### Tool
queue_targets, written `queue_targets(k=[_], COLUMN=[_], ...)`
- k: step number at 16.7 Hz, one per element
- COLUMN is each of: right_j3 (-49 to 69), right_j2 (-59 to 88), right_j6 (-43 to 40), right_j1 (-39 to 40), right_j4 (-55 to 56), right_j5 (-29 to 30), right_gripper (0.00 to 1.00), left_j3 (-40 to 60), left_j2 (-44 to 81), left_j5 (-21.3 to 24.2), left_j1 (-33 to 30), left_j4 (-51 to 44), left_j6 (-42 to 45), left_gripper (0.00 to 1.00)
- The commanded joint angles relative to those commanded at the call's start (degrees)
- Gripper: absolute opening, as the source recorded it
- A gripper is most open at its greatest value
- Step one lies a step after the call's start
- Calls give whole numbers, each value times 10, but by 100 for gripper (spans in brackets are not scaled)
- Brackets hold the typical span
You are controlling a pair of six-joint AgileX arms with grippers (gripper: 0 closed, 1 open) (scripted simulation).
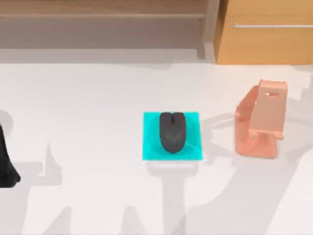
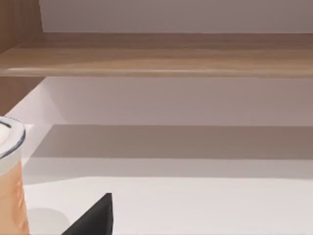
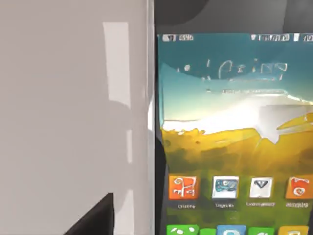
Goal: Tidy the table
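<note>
Two items sit mid-table [image 1: 88, 98]: black mouse [image 1: 172, 131] on a cyan mat [image 1: 151, 147] at centre, pink phone stand [image 1: 261, 122] upright toward the right edge. Left arm [image 1: 6, 161] is parked at the left edge; can't tell either hand's opening. Right wrist camera faces a phone screen [image 3: 234, 137] close up. Wooden cabinet [image 1: 264, 44] stands at the far right corner.

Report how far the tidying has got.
Done: the mouse sits on the cyan mat. In hand: nothing visibly gripped; the right wrist view looks closely at a phone. Left: the pink stand is empty on the table.
</note>
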Motion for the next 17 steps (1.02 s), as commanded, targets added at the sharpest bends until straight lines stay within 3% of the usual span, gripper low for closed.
queue_targets(k=[5,10,17], right_j3=[-63,-69,-69], right_j2=[24,26,26], right_j6=[1,1,1], right_j1=[1,1,1], right_j4=[87,96,96], right_j5=[0,0,0], right_gripper=[100,100,47], left_j3=[0,0,0], left_j2=[0,0,0], left_j5=[0,0,0], left_j1=[0,0,0], left_j4=[0,0,0], left_j6=[0,0,0], left_gripper=[100,100,100])
